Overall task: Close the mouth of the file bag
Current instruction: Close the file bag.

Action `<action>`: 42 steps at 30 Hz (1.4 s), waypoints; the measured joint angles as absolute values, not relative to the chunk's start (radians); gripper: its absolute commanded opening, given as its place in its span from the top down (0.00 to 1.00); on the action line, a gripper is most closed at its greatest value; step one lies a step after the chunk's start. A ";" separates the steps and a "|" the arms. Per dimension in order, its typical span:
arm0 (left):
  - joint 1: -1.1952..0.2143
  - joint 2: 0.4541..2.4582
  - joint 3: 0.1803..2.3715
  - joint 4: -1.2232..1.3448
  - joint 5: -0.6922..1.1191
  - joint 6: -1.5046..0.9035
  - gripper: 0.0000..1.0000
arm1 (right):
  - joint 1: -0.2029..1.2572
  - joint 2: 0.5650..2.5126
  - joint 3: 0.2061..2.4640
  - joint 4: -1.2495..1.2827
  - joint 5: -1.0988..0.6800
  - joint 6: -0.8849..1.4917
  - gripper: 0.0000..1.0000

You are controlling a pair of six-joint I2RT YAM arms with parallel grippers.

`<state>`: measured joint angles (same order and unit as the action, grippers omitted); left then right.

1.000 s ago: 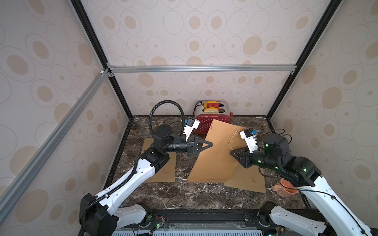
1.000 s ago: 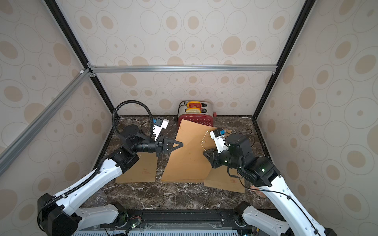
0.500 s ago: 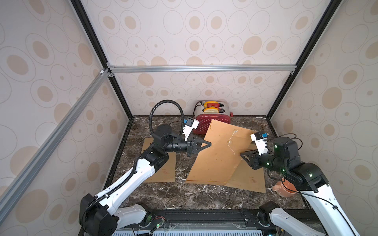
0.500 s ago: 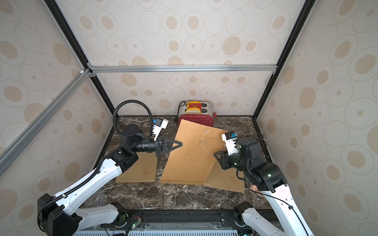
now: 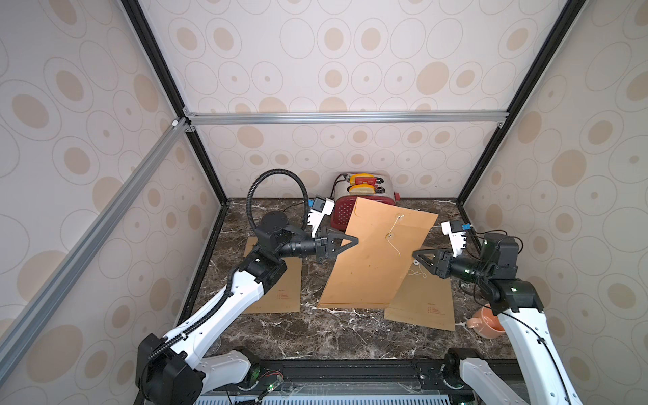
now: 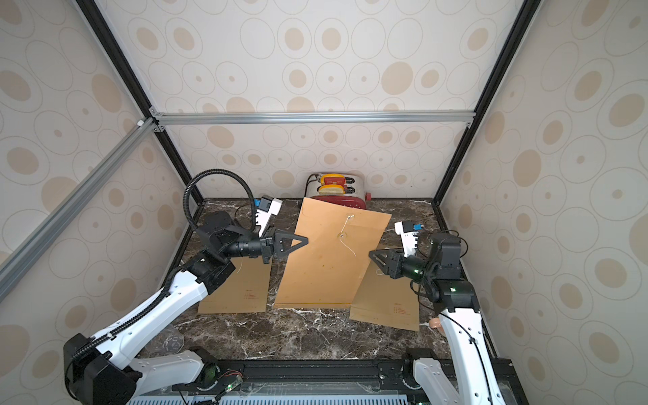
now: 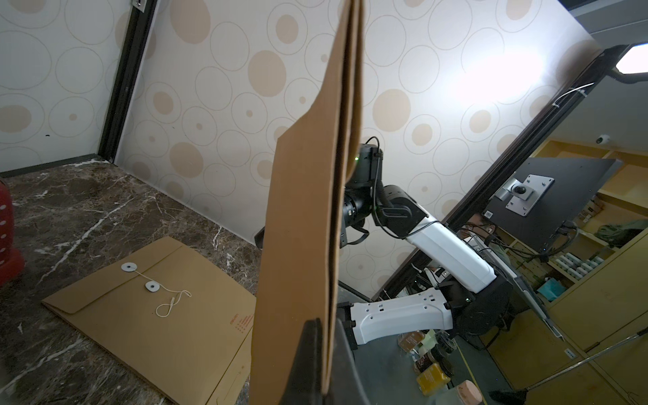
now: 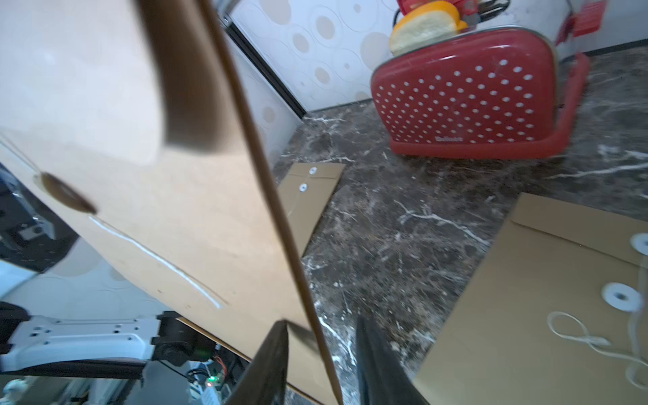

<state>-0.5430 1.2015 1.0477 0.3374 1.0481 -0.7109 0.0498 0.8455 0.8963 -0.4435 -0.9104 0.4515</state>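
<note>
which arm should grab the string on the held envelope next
Right. The right gripper stands open at the envelope's edge, near the hanging string. The left gripper is shut on the opposite edge, holding it upright.

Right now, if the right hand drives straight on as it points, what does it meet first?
The edge of the raised file bag, gripped by the left hand; it sits between the open jaws of the right hand, though depth is unclear.
</note>
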 measured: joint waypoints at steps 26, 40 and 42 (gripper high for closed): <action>-0.538 1.201 1.042 0.407 1.060 -0.756 1.00 | 0.032 0.833 0.795 -0.032 -1.187 0.614 0.67; -0.535 1.201 1.042 0.371 1.039 -0.733 1.00 | 0.031 0.786 0.754 0.050 -1.196 0.671 0.60; -0.534 1.201 1.042 0.367 1.036 -0.731 1.00 | 0.030 0.784 0.744 0.063 -1.195 0.685 0.54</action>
